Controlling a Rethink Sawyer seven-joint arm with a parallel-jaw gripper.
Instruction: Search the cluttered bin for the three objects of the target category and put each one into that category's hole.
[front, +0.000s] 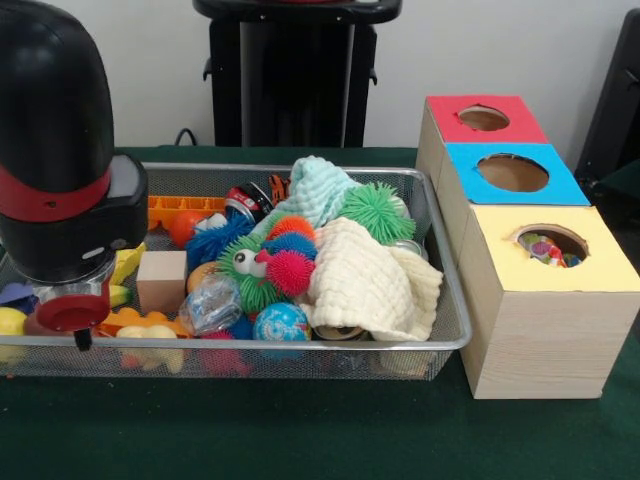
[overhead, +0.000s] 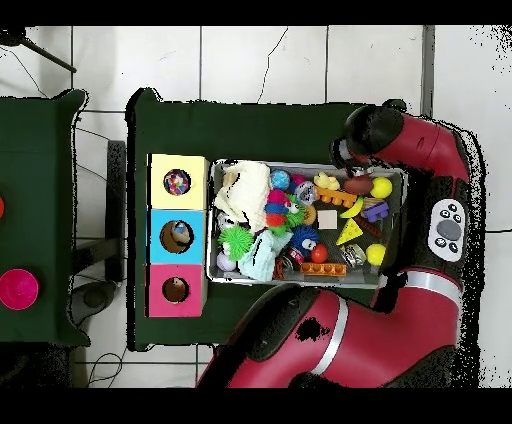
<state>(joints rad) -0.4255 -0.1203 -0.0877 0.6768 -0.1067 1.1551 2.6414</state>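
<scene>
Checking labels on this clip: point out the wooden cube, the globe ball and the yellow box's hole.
wooden cube (front: 161, 281), front view, its front face.
globe ball (front: 281, 322), front view, its middle.
yellow box's hole (front: 551, 244), front view, the opening's inside.

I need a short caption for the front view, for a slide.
Sawyer arm at the end of a cluttered wire bin; red, blue and yellow sorting boxes stand beside it.

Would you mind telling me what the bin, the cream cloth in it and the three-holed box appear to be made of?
The bin looks like silvery metal wire mesh, see-through with a shiny rim. The cream cloth seems a soft waffle-textured fabric, folded and rumpled. The box appears to be pale wood, grain visible on its sides, with matte coloured tops.
</scene>
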